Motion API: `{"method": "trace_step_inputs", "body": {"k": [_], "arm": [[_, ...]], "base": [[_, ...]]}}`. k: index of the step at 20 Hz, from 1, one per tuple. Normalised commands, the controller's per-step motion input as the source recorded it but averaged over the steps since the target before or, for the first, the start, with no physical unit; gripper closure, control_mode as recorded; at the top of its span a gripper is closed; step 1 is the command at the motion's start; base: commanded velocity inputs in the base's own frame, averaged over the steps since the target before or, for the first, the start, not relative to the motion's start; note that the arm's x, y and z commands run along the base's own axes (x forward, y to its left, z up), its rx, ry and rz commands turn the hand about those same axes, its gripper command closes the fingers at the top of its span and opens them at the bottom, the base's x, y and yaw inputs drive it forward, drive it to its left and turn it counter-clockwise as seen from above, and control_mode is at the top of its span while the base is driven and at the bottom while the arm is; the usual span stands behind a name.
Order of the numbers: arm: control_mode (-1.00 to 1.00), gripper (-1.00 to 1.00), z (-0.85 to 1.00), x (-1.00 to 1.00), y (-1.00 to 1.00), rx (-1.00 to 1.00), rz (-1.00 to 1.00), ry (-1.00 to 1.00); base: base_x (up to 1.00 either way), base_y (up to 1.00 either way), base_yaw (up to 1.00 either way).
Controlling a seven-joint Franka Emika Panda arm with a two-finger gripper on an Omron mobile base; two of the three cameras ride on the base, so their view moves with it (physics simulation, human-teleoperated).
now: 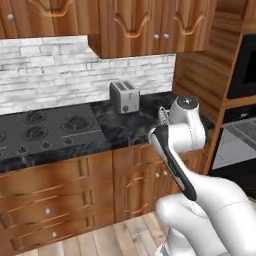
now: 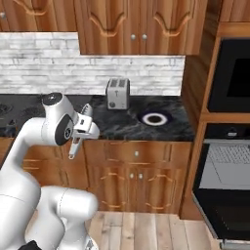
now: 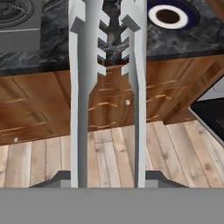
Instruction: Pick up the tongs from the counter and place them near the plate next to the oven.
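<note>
1. Above the floor in front of the cabinets, the gripper is clamped on one pair of tongs, lifted clear of the counter.
2. Hand view: two silver tong arms run straight up from between the fingers, serrated tips at the top, a gap between the arms.
3. Fingers press the outer sides of the tong arms; jaws are closed as far as the tongs allow.
4. One plate, dark rim with white ring, sits on the counter toward the oven; nothing on it.
5. Tongs are well apart from the plate, off to its left in the right base view.
6. One toaster stands at the back of the counter, left of the plate; can't tell whether anything is in its slots.
7. One cooktop sits left of the toaster, bare burners.
8. One microwave is above the oven in the tall cabinet, door closed.
</note>
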Motion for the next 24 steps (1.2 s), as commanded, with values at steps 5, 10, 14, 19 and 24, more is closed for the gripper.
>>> {"method": "trace_step_inputs", "body": {"k": [5,10,14,19,24], "arm": [[1.00,1.00,0.00,0.00,0.00,0.00,0.00,0.00],[1.00,1.00,0.00,0.00,0.00,0.00,0.00,0.00],[1.00,1.00,0.00,0.00,0.00,0.00,0.00,0.00],[1.00,1.00,0.00,0.00,0.00,0.00,0.00,0.00],[-1.00,1.00,-0.17,0.08,0.00,-0.01,0.03,0.01]], "base": [[0.86,-0.55,0.18],[0.94,-0.48,0.24],[0.74,-0.51,0.25],[0.54,-0.41,0.23],[0.39,-0.20,0.14]]}}
